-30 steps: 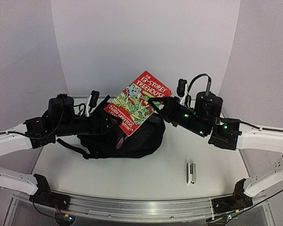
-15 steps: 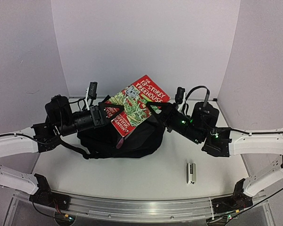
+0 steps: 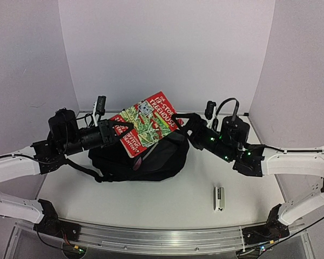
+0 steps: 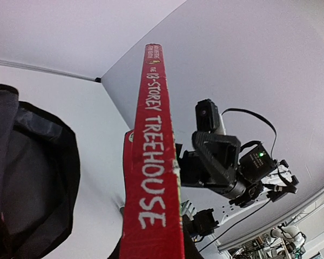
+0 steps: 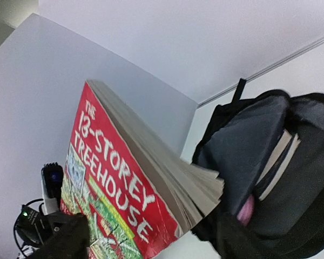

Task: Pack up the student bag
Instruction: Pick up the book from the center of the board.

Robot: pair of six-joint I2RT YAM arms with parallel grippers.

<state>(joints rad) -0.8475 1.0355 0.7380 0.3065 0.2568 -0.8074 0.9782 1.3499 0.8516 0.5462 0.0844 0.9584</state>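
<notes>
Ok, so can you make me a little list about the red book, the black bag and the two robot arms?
book: red book, "The 13-Storey Treehouse", tilted in the air over the bag
bag: black student bag, lying on the table, mouth open, grey lining showing
inside bag: pale page edges and something pink
left gripper: jaws shut on the book's lower corner
right gripper: at the book's opposite edge, grip unclear
also on table: small grey and white object
packed yet: no, the book is not inside
</notes>
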